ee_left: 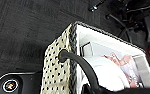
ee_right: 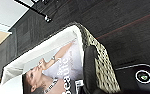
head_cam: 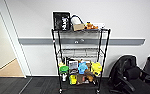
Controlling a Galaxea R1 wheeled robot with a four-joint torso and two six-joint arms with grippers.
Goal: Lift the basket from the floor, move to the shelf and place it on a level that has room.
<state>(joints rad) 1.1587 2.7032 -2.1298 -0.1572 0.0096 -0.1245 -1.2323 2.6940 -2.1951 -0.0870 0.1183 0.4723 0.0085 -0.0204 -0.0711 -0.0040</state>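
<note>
The basket [ee_right: 96, 60] (magazine [ee_right: 58, 72] inside) hangs above the floor [ee_left: 21, 30]; pincer states: both closed on the basket.

The head view looks forward from high up at the shelf [head_cam: 80, 58] against the far wall, some way off. Both wrist views look steeply down, close over the basket [ee_left: 66, 65] [ee_right: 98, 65], sharing it and the floor [ee_left: 21, 30] [ee_right: 131, 22].

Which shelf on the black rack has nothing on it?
The middle level of the shelf. The top tier holds a black bag and a cardboard box, and the lower tiers are crowded with colourful toys.
</note>
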